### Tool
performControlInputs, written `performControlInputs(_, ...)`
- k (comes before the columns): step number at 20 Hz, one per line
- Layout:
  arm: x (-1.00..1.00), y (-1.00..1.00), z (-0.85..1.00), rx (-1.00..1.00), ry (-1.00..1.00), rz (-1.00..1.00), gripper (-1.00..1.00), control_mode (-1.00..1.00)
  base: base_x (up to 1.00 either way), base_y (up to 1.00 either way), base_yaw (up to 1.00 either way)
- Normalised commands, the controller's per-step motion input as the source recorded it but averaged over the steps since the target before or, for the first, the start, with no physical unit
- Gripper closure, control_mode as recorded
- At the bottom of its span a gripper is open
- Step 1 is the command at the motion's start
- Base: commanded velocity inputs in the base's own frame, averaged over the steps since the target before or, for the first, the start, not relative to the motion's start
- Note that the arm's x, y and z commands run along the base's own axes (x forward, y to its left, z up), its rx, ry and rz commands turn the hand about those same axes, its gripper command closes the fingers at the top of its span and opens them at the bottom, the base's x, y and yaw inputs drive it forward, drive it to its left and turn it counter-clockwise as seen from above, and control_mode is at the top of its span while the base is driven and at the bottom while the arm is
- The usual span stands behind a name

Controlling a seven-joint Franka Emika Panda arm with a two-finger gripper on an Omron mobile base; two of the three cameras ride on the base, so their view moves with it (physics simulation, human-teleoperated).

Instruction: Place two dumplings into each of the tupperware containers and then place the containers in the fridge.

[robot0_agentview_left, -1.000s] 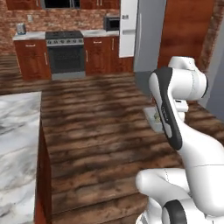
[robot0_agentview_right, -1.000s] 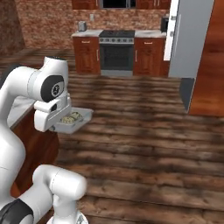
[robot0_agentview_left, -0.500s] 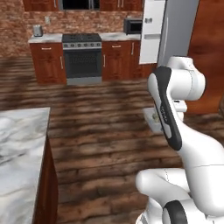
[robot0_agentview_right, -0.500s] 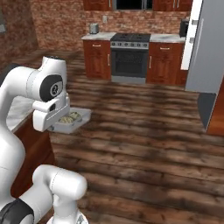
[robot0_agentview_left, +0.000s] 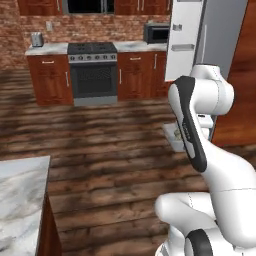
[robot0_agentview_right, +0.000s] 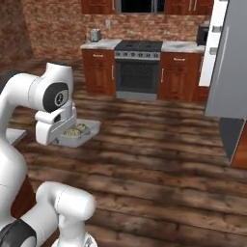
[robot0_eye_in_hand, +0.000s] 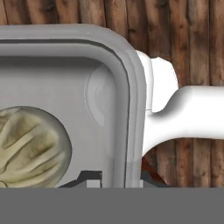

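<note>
The gripper is clamped on the rim of a tupperware container, a shallow grey translucent tub with rounded corners, carried in the air over the dark plank floor. From the right base camera the tub juts out level from under the white hand, and two pale, mottled dumplings sit side by side inside it. Up close in the hand camera the plastic looks smooth and milky, with a raised lip running round the corner; one dumpling shows creased, tan-olive folds, cut off at the left and bottom edges. The two dark fingertips straddle the wall of the tub, one inside, one outside.

From the left base camera the container is mostly hidden behind the arm's dark-striped link; just a grey corner peeks out, contents hard to make out.

The fridge stands far right, tall and pale grey, its door swung open with clear bins, its top cropped. Further back: a steel oven between reddish wood cabinets, brick wall behind. A marble countertop sits near left.
</note>
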Motion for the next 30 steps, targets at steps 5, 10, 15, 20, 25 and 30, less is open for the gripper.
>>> performControlInputs(5, 0.0, 0.0, 0.0, 0.0, 0.0, 0.0, 1.0, 1.0, 1.0, -0.16, -0.11)
performControlInputs(10, 0.0, 0.0, 0.0, 0.0, 0.0, 0.0, 1.0, 1.0, 1.0, -0.14, -0.23)
performControlInputs(15, 0.0, 0.0, 0.0, 0.0, 0.0, 0.0, 1.0, 1.0, 0.98, -0.08, -0.39)
performControlInputs(20, 0.0, 0.0, 0.0, 0.0, 0.0, 0.0, 1.0, 1.0, 0.71, 0.02, -0.58)
performControlInputs(25, 0.0, 0.0, 0.0, 0.0, 0.0, 0.0, 1.0, 1.0, 0.68, 0.39, -0.63)
performControlInputs(30, 0.0, 0.0, 0.0, 0.0, 0.0, 0.0, 1.0, 1.0, 0.61, 0.85, -0.51)
